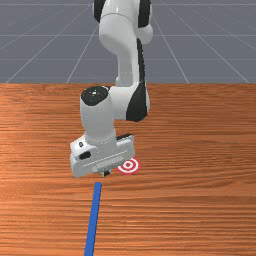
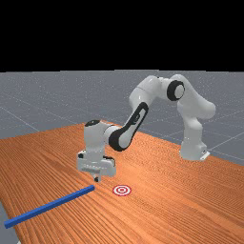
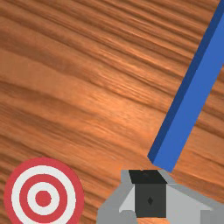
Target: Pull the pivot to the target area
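Note:
In the front view my gripper point(image 1: 105, 173) is just beyond the near-arm end of a long blue bar point(image 1: 93, 217). The far view has the gripper point(image 2: 96, 179) above the table by that same end of the bar point(image 2: 50, 206). Its two fingers are together, nothing between them, and in the wrist view the gripper point(image 3: 148, 177) appears close to the end of the bar point(image 3: 188, 98). The red-and-white ringed target point(image 1: 129, 165) lies flat beside the hand, toward the front view's right, its edge partly covered by the hand. The bar is off the target point(image 2: 122, 190).
The wooden table point(image 1: 200, 210) extends around the bar and target. In the far view the bar's other end reaches the table's edge at the left, and the arm's base stands on the table at the right.

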{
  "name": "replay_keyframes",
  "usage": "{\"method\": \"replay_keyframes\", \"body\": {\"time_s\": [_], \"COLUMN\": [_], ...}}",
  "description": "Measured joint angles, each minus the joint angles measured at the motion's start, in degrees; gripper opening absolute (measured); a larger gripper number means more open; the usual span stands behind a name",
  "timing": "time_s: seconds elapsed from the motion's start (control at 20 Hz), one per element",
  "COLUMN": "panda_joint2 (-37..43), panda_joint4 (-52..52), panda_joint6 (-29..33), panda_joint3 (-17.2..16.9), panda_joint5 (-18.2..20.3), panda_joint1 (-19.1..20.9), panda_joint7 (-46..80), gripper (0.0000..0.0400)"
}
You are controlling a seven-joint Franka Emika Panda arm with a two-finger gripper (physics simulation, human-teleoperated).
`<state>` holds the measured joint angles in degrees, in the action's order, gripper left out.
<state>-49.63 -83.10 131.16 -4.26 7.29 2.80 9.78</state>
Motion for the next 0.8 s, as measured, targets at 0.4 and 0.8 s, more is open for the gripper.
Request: {"method": "replay_keyframes", "body": {"time_s": [0.4,0.8], "panda_joint2": [-2.3,-4.8], "panda_joint4": [3.3,7.0], "panda_joint6": [-2.8,-2.6], "panda_joint3": [0.0,0.5], "panda_joint5": [-0.3,0.4], "panda_joint1": [0.1,0.6], "panda_joint7": [0.1,0.0], "gripper": [0.0000,0.0000]}}
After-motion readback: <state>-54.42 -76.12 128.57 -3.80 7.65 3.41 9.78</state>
